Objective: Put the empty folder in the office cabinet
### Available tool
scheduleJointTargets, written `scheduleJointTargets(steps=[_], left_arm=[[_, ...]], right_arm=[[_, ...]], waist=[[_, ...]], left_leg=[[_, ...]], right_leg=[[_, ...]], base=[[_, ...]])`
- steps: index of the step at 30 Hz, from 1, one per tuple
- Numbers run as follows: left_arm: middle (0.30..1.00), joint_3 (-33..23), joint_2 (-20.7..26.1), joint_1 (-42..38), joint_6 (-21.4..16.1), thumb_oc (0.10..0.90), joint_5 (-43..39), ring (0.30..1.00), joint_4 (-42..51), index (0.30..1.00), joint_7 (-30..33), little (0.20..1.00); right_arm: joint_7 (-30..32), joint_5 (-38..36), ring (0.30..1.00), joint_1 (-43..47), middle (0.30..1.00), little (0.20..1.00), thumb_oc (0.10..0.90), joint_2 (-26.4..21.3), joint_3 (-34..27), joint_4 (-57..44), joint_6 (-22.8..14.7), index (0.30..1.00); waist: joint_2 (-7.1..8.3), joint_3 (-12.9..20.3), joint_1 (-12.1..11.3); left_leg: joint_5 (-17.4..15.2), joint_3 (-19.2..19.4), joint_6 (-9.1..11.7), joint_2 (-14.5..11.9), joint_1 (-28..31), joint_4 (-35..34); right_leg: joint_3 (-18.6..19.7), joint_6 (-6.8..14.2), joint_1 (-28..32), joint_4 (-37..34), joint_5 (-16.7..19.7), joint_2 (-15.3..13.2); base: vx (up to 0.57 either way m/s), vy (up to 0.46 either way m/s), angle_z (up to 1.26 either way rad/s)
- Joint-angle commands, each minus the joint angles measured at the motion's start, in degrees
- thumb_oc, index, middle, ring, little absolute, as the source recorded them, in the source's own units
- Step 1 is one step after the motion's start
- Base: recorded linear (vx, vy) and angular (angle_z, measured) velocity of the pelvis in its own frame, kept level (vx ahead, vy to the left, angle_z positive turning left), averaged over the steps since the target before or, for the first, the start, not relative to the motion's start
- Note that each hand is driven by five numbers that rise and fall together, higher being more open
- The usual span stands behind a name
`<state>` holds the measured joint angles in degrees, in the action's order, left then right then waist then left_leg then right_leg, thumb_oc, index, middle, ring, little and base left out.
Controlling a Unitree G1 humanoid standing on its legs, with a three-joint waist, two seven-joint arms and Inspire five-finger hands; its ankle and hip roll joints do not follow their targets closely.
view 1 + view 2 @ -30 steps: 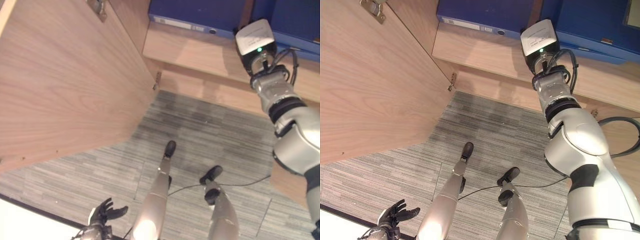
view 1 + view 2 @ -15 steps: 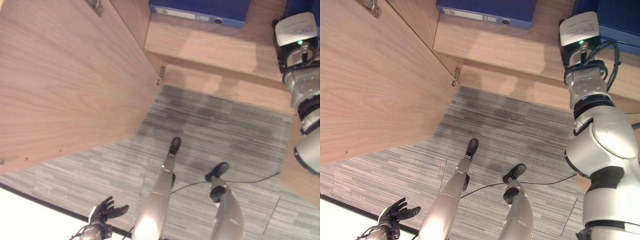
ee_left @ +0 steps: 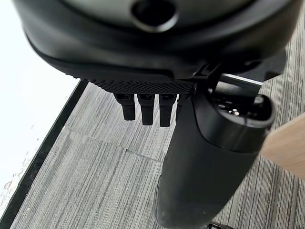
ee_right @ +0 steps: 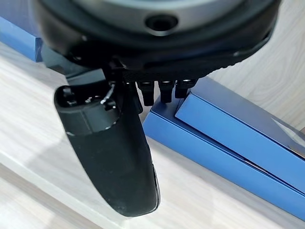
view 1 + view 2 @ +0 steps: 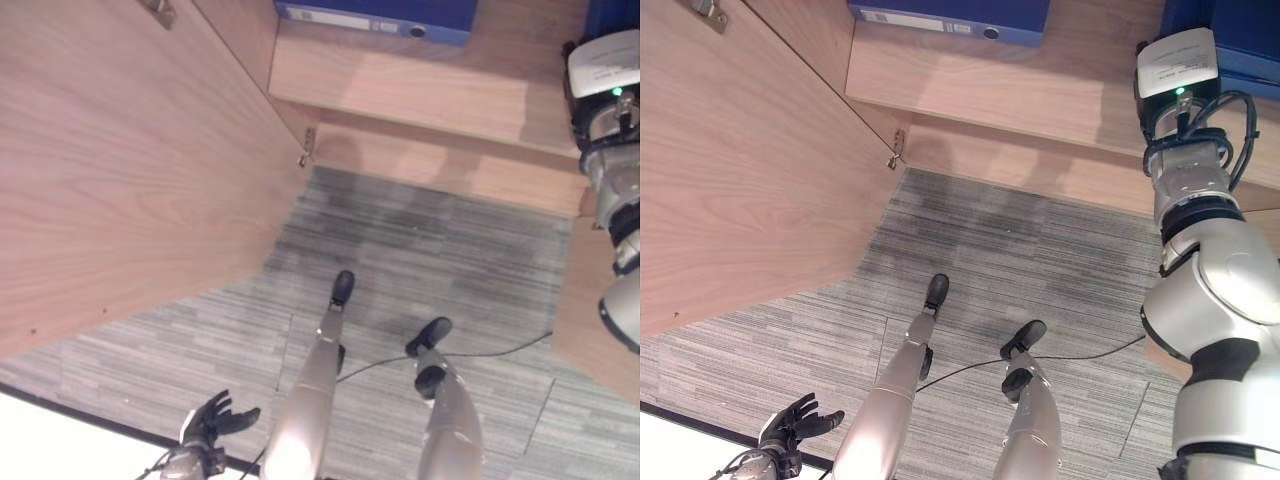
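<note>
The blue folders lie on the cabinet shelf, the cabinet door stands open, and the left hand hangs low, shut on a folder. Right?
Not quite: the left hand holds nothing. The right eye view shows it low over the carpet with its fingers spread. The blue folders do lie on the cabinet shelf, and the cabinet door is open.

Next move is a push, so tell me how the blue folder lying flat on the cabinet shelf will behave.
The blue folder shows straight edges and a square spine, so it is probably stiff. Lying flat on the wooden shelf, it should slide, not tip. Its smooth cover may be slippery.
</note>
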<state>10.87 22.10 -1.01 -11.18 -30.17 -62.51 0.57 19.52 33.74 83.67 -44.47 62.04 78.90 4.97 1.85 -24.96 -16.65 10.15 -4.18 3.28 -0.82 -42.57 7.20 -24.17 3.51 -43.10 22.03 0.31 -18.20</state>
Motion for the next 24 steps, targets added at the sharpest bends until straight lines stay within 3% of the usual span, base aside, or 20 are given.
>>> scheduleJointTargets(steps=[1,7,8,9,11,12,13,18,24], left_arm=[[0.9,-3.19,3.55,7.84,1.58,0.8,-0.38,0.9,-3.91,0.9,0.81,0.9],[0.9,-4.08,4.31,8.62,1.92,0.8,0.08,0.9,-3.83,0.9,0.24,0.9],[0.9,-4.04,4.32,8.62,1.93,0.8,0.08,0.9,-3.81,0.9,0.25,0.9],[0.9,-3.26,4.63,8.54,1.93,0.8,0.62,0.9,-2.12,0.9,-0.42,0.9],[0.9,-3.09,4.69,8.46,1.85,0.8,1.03,0.9,-1.32,0.9,-0.51,0.9],[0.9,-3.08,4.73,8.48,1.87,0.8,1.04,0.9,-1.29,0.9,-0.5,0.9],[0.9,-2.86,4.27,8.59,1.99,0.8,1.4,0.9,-0.89,0.9,-0.57,0.9],[0.9,-2.01,3.32,8.69,1.98,0.8,1.91,0.9,-0.89,0.9,-0.58,0.9],[0.9,-2.79,3.34,8.29,1.89,0.8,1.66,0.9,-2.33,0.9,0.17,0.9]], right_arm=[[-3.66,-1.42,0.9,-1.88,0.9,0.9,0.8,-10.05,-0.38,6.76,3.69,0.9],[-6.33,4.53,0.9,-5.49,0.9,0.9,0.8,-14.57,0.18,9.65,5.6,0.9],[-6.37,4.57,0.695,-5.52,0.695,0.695,0.664,-14.63,0.16,9.6,5.62,0.695],[-7.77,9.48,0.3,-7.0,0.3,0.3,0.4,-16.52,0.89,10.43,6.78,0.3],[-6.83,8.86,0.3,-6.9,0.3,0.3,0.4,-16.64,0.06,10.47,7.01,0.3],[-6.78,8.85,0.361,-6.98,0.361,0.361,0.441,-16.65,-0.01,10.47,7.02,0.361],[-6.0,8.01,0.9,-6.8,0.9,0.9,0.8,-16.65,-1.03,9.58,6.72,0.9],[-5.18,6.57,0.9,-4.13,0.9,0.9,0.8,-14.59,-0.56,8.09,6.02,0.9],[-5.18,4.17,0.9,-2.28,0.9,0.9,0.8,-13.5,-0.01,6.95,5.2,0.9]], waist=[[-0.88,-2.86,0.91],[-2.15,-2.08,0.86],[-2.17,-2.07,0.84],[-3.1,-1.47,0.92],[-3.49,-1.2,0.93],[-3.47,-1.2,0.9],[-3.94,-0.98,0.85],[-4.26,-0.58,1.07],[-3.28,-0.23,1.9]], left_leg=[[-6.99,-0.53,-0.11,2.28,1.8,1.26],[-6.83,-0.23,-0.35,2.5,2.92,0.3],[-6.84,-0.22,-0.36,2.5,2.92,0.3],[-7.03,-0.2,-0.53,2.78,3.12,0.38],[-7.06,-0.1,-0.59,2.88,3.18,0.36],[-7.06,-0.1,-0.6,2.89,3.19,0.36],[-7.12,0.1,-0.76,3.05,3.26,0.49],[-7.33,0.51,-0.89,3.25,3.41,0.93],[-7.62,0.55,-1.08,3.32,3.69,1.21]], right_leg=[[-1.83,6.75,3.6,-0.54,0.46,-0.14],[-2.12,7.14,4.04,-0.09,0.27,-0.69],[-2.11,7.14,4.02,-0.06,0.26,-0.7],[-2.05,7.34,3.88,0.7,-0.01,-1.42],[-1.96,7.41,3.82,0.88,-0.06,-1.61],[-1.95,7.41,3.81,0.9,-0.07,-1.62],[-1.64,7.44,3.64,1.22,-0.08,-1.8],[-1.11,7.4,3.61,1.22,-0.02,-1.8],[-0.68,7.42,3.88,0.92,0.44,-1.91]], base=[[0.01,-0.047,0.04],[0.0,-0.016,0.01],[0.0,0.0,0.0],[0.0,0.0,0.0],[0.0,0.002,0.03],[0.01,0.019,0.06],[0.0,0.023,0.05],[0.0,0.006,0.01],[0.0,0.02,-0.08]])
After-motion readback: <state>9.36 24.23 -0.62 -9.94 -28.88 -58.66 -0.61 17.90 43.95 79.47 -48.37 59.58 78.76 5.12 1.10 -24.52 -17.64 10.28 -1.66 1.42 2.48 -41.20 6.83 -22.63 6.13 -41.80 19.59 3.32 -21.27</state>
